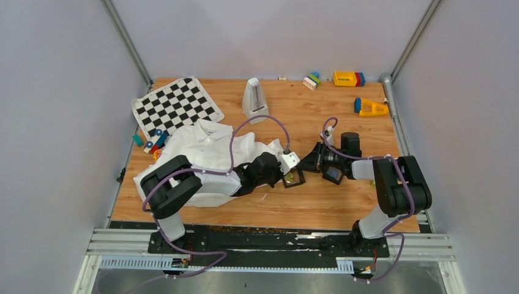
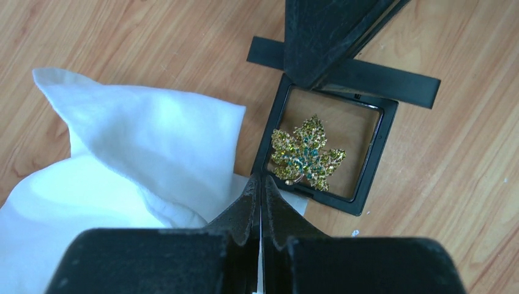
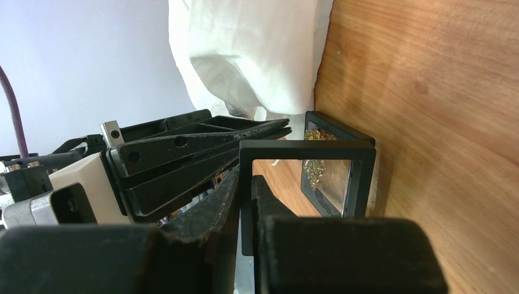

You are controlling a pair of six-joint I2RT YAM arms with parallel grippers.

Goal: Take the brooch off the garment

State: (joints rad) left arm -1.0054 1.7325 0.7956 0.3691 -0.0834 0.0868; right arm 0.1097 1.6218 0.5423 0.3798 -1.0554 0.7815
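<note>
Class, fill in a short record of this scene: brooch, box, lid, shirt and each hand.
brooch: off the shirt, lying in the open box
box: on the table, beside the shirt
lid: upright at the box's edge
left hand: shut, tips at the box's near rim, by the brooch
right hand: shut on the lid
shirt: crumpled on the table
</note>
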